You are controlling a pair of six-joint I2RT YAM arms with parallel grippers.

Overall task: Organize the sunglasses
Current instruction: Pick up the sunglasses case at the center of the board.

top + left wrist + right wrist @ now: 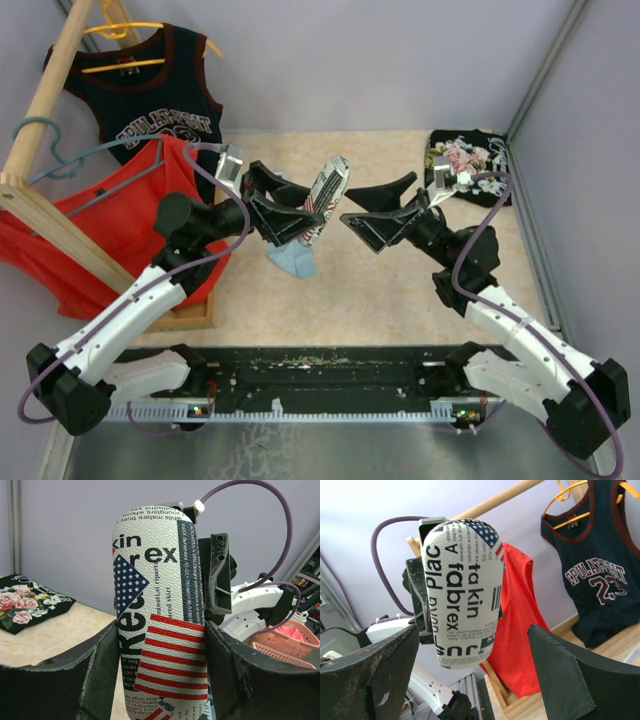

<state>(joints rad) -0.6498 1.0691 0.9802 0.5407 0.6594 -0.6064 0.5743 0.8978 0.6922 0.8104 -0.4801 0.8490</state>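
Flag-print case (155, 555) upright, left end effector (161, 630) gripping

Pebbled, leather-look matt skin on the flag-print case (160, 615), dull scuffed black plastic for the fingers (50, 680) of the left gripper (160, 630), smooth bare wood along the rack rail (60, 60), soft cloth in 2 hanging tops, the red top (130, 215) and the navy top (150, 100), and in the light-blue cloth (295, 263), glossy purple sheath on the cable (286, 525).

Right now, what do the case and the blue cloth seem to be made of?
Case: probably faux leather over a stiff shell, matte; fine pebbled grain shows under the print. Cloth: seemingly soft fabric, matte light blue; it looks limp and creased, too small to say more.
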